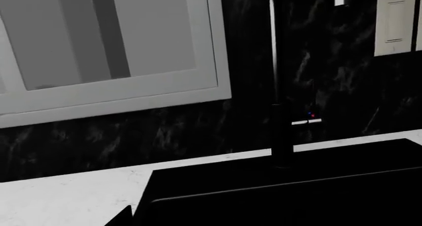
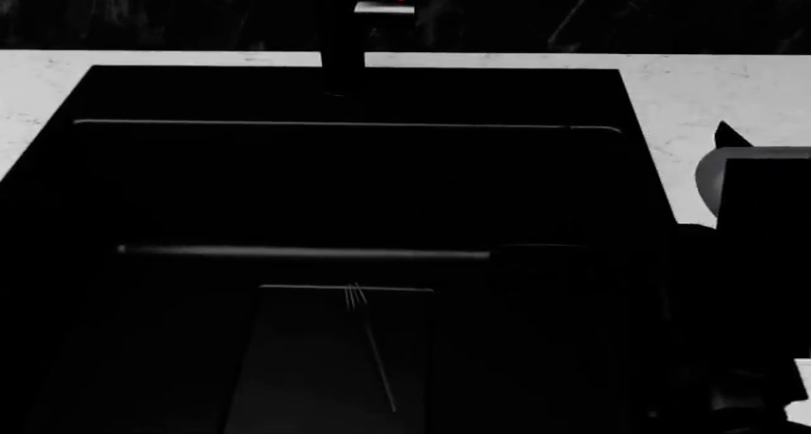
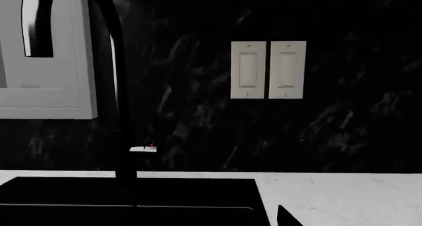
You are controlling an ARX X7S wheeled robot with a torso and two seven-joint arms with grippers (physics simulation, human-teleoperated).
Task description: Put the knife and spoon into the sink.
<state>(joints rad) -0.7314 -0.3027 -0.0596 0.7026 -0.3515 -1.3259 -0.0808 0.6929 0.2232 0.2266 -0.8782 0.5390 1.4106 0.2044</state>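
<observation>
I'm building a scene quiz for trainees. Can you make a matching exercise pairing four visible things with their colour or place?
Things:
1. matte black rectangular sink
2. white marbled counter
3. tall black faucet
4. pair of cream wall switches

Descriptions:
A. mounted on the dark backsplash
B. pale surface around the basin
C. rises at the sink's back edge
D. dark basin set into the counter

Pairs: 1-D, 2-B, 3-C, 4-A

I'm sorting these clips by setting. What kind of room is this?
Most likely a kitchen: a deep black sink set in a white marbled counter, a tall black faucet, and wall switches on a dark marbled backsplash.
</observation>
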